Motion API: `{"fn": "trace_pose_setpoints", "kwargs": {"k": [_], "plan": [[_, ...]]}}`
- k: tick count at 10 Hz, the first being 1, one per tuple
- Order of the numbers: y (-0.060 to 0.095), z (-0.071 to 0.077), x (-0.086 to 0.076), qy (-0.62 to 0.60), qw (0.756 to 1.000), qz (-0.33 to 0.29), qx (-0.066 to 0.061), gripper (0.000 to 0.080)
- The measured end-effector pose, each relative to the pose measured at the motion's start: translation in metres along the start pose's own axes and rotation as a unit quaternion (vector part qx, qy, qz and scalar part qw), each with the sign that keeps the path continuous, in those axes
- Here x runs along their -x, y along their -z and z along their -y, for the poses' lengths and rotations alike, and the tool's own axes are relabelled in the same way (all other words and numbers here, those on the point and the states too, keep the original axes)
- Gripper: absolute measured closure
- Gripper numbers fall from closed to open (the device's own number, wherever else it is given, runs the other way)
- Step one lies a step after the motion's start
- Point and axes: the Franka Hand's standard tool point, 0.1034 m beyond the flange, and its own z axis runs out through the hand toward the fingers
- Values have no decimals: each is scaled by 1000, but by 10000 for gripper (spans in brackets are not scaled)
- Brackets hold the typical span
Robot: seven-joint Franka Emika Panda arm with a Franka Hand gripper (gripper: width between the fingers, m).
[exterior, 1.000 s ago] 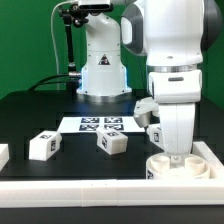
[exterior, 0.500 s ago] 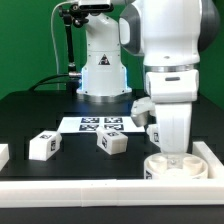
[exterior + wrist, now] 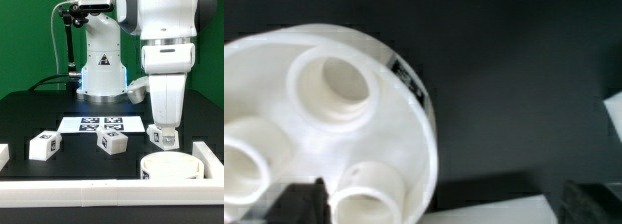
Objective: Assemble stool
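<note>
At the exterior view's lower right, hand [image 3: 165, 122] hanging above the round seat [image 3: 170, 166], flat on the bench [image 3: 30, 115] by the rim bar [image 3: 100, 190], a loose leg [image 3: 112, 143] nearby. In the wrist view, fingers [image 3: 295, 198] wide apart and empty, seat [image 3: 331, 110] sockets-up below. Seat placing looks done; next, probably fetching a leg with a square grip.
</note>
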Motion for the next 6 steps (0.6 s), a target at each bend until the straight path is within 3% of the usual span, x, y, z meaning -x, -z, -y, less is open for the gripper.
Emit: {"fn": "trace_pose_setpoints", "kwargs": {"k": [1, 3, 6], "plan": [[8, 5, 3, -44, 999, -4, 9, 150], [18, 23, 6, -111, 994, -2, 12, 150], [19, 26, 7, -124, 992, -1, 10, 150]]}}
